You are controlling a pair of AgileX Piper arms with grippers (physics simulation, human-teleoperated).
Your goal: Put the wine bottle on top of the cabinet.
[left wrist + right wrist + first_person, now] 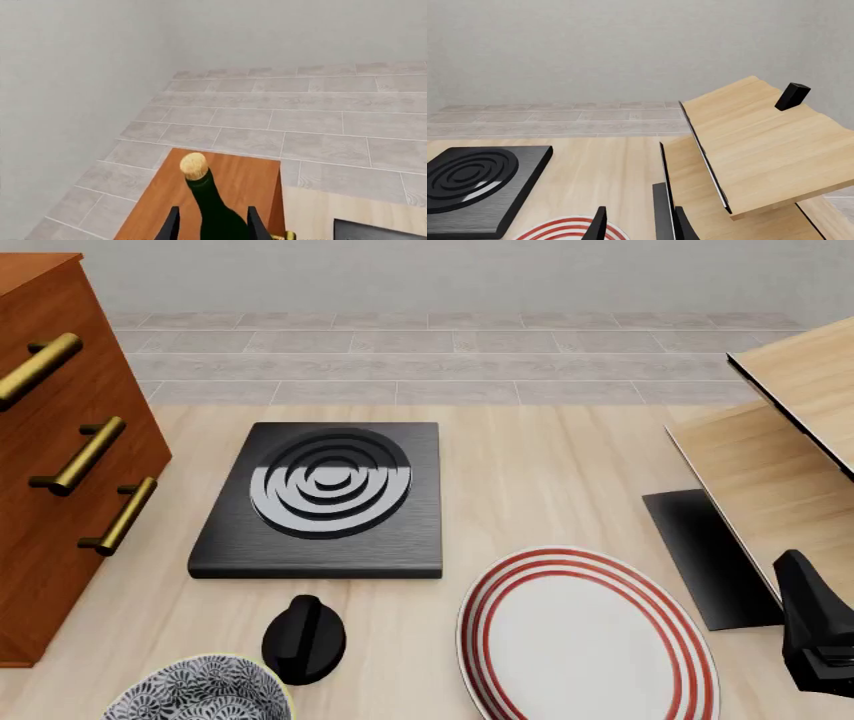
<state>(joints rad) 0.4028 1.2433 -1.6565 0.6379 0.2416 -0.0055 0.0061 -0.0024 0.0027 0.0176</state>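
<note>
Left gripper (211, 225): the two dark fingers (171, 226) sit on either side of the wine bottle (212, 207), body between them at roughly bottle width. Looks like a grip on the body, though the actual contact is below the frame edge, so not fully confirmed. Neck and cork extend out past the fingertips, tilted slightly.

Beyond the fingertips, under the bottle in that view: the flat reddish-brown top of the cabinet (230, 197). Bottle is over that top; can't tell whether its base touches the surface or is held above it. Grey tiled floor (300, 125) and plain wall further out.

Front view: the left gripper and the bottle are out of frame. Cabinet front (60, 455) with brass bar handles (80, 455) is at the left edge.

Right gripper (637, 225): fingers parted with a clear gap, nothing between them. Only the tips show at the frame edge. Just ahead of the tips: the rim of the red-striped plate (570, 229). Off to one side, the black stove plate with its ringed burner. To the other side, the pale wood shelf with black edging (754, 150), with a small black block (792, 96) on its upper board.

Also on the table (534, 470) in the front view: a black knob-shaped object (304, 638) and a patterned bowl (200, 692) at the near edge.
</note>
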